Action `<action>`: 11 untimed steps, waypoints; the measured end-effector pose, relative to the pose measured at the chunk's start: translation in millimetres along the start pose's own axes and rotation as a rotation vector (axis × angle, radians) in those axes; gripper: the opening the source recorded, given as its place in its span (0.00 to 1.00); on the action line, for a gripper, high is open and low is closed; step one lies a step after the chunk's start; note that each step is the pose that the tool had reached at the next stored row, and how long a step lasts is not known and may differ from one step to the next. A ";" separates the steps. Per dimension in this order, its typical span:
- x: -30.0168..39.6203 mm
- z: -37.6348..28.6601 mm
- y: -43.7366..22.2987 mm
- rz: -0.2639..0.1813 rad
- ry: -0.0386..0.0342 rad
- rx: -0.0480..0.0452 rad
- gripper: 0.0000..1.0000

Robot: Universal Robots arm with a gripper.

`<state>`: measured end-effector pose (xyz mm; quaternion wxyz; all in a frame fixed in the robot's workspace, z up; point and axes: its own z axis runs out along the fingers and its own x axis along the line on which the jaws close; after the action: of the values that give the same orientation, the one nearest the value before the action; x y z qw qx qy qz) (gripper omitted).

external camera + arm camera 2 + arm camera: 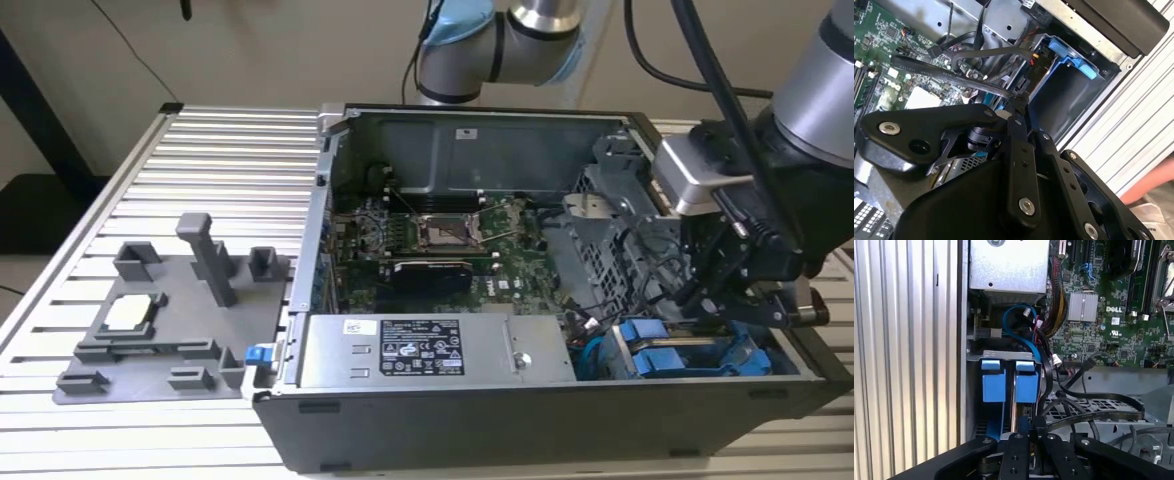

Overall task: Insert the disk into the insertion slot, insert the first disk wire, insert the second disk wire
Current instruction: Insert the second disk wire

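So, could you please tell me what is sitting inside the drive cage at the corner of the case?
Two blue carrier fronts stand side by side in the drive cage, with a blue cable looping beside them. The gripper covers the bays' far end, so the drives themselves are hidden.

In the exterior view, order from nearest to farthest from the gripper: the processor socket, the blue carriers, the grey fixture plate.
From the gripper:
1. Blue carriers, just below it in the case corner.
2. Processor socket, mid-motherboard.
3. Grey fixture plate, outside the case, at the exterior view's left.

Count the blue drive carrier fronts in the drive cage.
2. In the first wrist view, one blue carrier front sits nearer the case wall and the other right beside it, nearer the cables. More may be hidden behind the hand.
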<state>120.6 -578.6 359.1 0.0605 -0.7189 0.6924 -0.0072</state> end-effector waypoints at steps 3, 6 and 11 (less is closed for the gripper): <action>0.1 3.0 -1.0 0.007 -0.0104 0.0005 0.16; 0.5 5.2 -3.6 0.008 -0.0100 -0.0021 0.16; 0.9 10.0 -5.8 0.008 -0.0102 -0.0034 0.16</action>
<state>127.4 -578.6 349.6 0.0628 -0.7163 0.6949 -0.0021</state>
